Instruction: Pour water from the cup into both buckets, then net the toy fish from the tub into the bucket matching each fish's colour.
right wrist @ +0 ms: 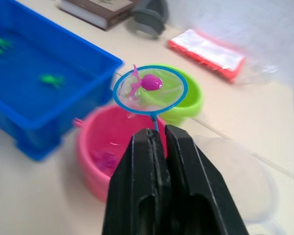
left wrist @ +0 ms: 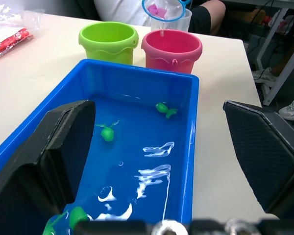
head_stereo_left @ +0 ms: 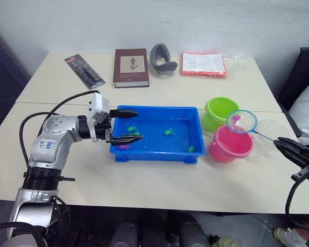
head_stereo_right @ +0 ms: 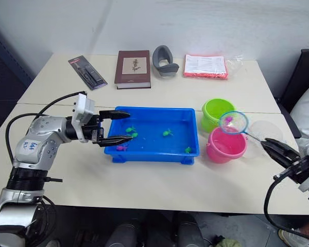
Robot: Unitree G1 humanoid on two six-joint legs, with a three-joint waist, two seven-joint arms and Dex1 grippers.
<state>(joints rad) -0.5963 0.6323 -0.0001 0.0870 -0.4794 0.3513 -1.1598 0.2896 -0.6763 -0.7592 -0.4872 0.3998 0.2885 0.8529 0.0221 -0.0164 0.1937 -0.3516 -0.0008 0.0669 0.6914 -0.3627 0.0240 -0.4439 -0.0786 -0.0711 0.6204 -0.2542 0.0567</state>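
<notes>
Overhead, round mesh net (right wrist: 150,91) (pink fish (right wrist: 151,83)), pink bucket (right wrist: 104,149)

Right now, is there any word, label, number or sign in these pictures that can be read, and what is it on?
None can be read.
Brown book: a pale cover picture, no legible title.
Red-edged packet: printed lines, too small to read.
Black blister pack: print too small.
Left arm: blue handwritten marks, illegible.

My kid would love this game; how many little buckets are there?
2. The lime green bucket stands by the tub's right end; the pink bucket sits beside it, nearer the robot, below the net.
</notes>
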